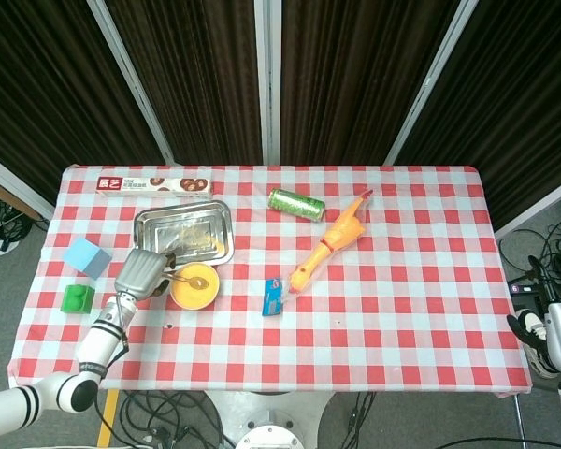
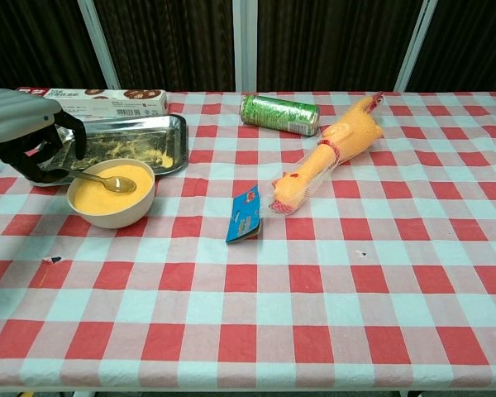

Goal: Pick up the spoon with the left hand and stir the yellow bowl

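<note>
The yellow bowl [image 1: 195, 286] [image 2: 112, 195] stands on the checked cloth just in front of the metal tray. My left hand [image 1: 140, 273] [image 2: 23, 132] is at the bowl's left side and holds the metal spoon [image 2: 106, 179] [image 1: 191, 279] by its handle. The spoon's head dips into the yellow contents of the bowl. My right hand [image 1: 553, 334] hangs off the table's right edge, far from the bowl; its fingers are too small to read.
A steel tray [image 1: 183, 235] lies behind the bowl, a biscuit box [image 1: 153, 185] at the back left. A green can [image 1: 295, 203], a rubber chicken [image 1: 329, 243] and a blue packet [image 1: 274, 296] occupy the middle. Blue and green blocks [image 1: 79, 297] sit at the left edge.
</note>
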You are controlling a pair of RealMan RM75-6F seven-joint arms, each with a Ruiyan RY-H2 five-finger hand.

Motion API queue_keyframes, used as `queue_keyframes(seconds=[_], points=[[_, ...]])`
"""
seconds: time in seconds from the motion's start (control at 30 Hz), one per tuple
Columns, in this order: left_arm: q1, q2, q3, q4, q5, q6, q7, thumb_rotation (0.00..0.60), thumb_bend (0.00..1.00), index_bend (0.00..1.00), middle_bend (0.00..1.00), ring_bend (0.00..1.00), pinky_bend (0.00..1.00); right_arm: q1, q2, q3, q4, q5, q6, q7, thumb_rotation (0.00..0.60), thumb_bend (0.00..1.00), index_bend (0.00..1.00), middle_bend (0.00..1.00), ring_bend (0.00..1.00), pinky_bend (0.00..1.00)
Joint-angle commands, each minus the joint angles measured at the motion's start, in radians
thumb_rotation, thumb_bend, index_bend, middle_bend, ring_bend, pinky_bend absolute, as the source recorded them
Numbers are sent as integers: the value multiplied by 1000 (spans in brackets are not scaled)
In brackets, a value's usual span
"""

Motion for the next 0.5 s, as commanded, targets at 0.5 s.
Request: queue_keyframes(seconds=[0.5], points=[[-61, -22, 1, 18, -109, -46, 61, 600, 337, 560, 901, 873, 952, -4, 8, 5, 2, 6, 7, 21, 600, 148, 68, 266, 40, 155]])
